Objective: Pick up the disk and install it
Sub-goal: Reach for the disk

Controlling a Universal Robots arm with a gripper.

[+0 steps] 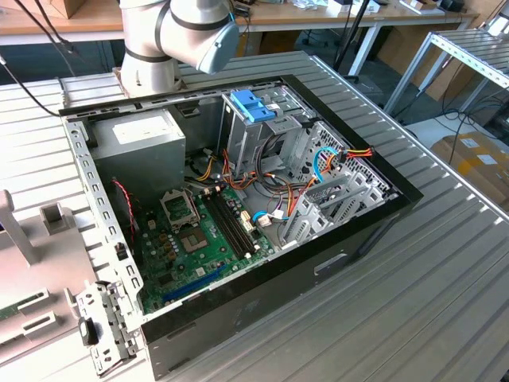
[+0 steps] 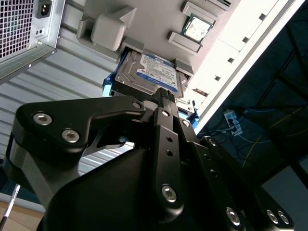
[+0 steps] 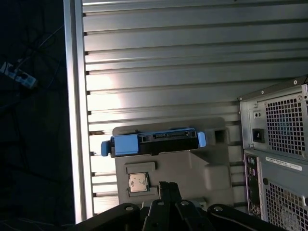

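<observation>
The gripper (image 2: 164, 94) hangs with its jaws pressed together, gripping nothing, its tips near the disk (image 2: 151, 74). The disk stands on its edge in a grey tray (image 3: 192, 168) on the ribbed table (image 3: 159, 57), beside the back of the case (image 3: 279, 120)

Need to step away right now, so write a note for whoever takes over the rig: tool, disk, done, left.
Tool: shut, holding nothing, poised near the disk and apparently clear of it.
The disk stands in the grey holder on the table, beside the rear of the case.
Done: nothing visible; the disk is not yet picked up.
Left: pick-up and install in the open case.
</observation>
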